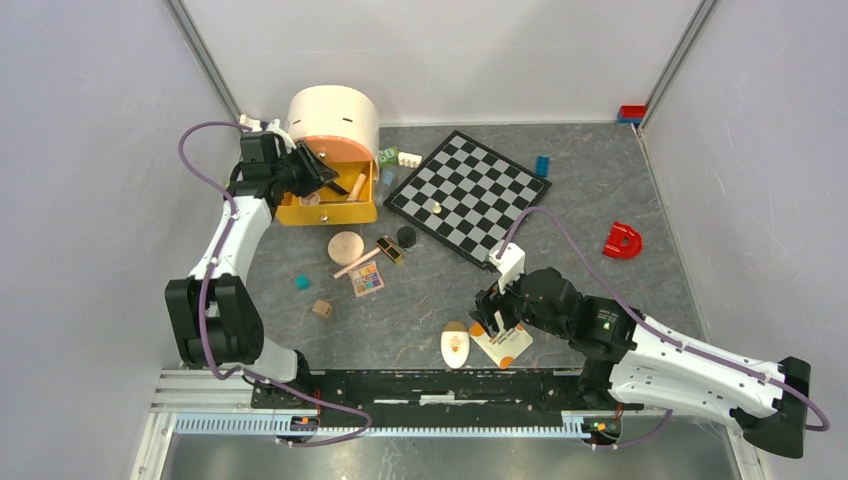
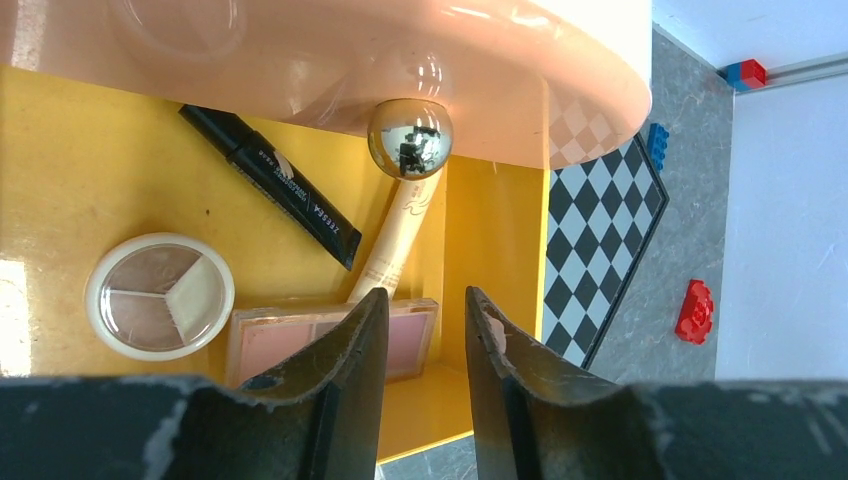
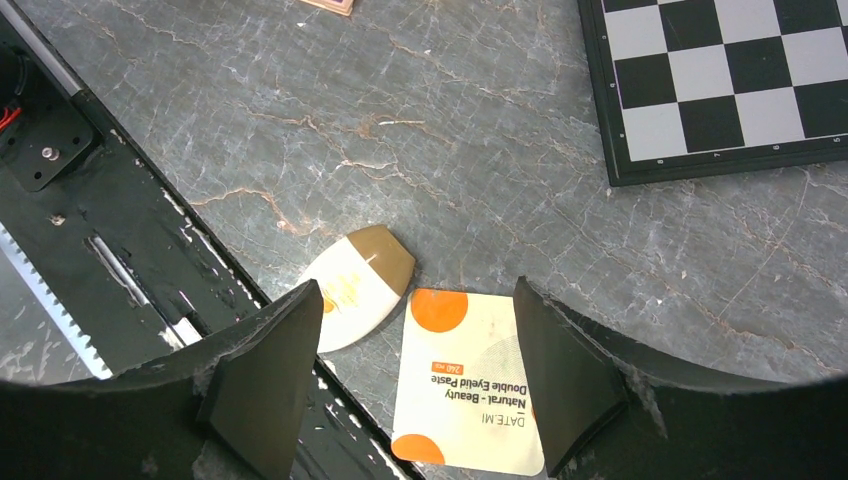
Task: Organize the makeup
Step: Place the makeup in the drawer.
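At the far left of the table, your left gripper [image 1: 318, 170] sits over the open yellow drawer [image 1: 300, 212] of the round cream organiser [image 1: 335, 115]. Its fingers are parted by a narrow gap, with nothing between them. The left wrist view shows the drawer contents: a black tube [image 2: 275, 185] lying diagonally, a cream tube [image 2: 400, 225] beside it, a round white compact [image 2: 160, 295] with three shades, and a pink blush palette [image 2: 270, 340] partly hidden behind the near finger. A silver knob [image 2: 410, 138] hangs from the tier above. On the table in front of the drawer you have loose items: a round peach compact [image 1: 346, 247], a pink-handled brush [image 1: 355, 264], a multicolour eyeshadow palette [image 1: 367, 279], a small dark rectangular piece [image 1: 390, 250] and a small black round piece [image 1: 406, 236]. Near the front rail, your right gripper [image 3: 415, 290] is spread wide and holds nothing. It is positioned over the white-orange sachet [image 3: 470, 380], which lies flat between the two fingers. The fingers do not touch the table. The cream oval [image 3: 355, 285] lies just beside the sachet, at its left corner. The chessboard [image 1: 470, 193] lies well apart, further back.
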